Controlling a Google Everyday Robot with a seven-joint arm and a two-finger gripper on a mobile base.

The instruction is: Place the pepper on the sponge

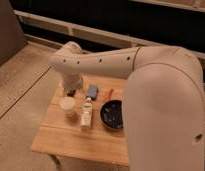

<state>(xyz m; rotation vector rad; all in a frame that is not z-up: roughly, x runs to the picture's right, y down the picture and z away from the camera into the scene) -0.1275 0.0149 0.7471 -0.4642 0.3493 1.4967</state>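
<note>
Smooth cream-white arm (111,62) — row of dark dots; pincer (72,91) under wrist

We see a small rectangular table of pale wooden planks (66,142) standing on a speckled grey-beige floor (23,100). Behind it a pale horizontal rail (51,22) runs along a dark back wall (121,17). A dull brown panel (6,30) rises at the left. The light looks dim and warm.
</note>
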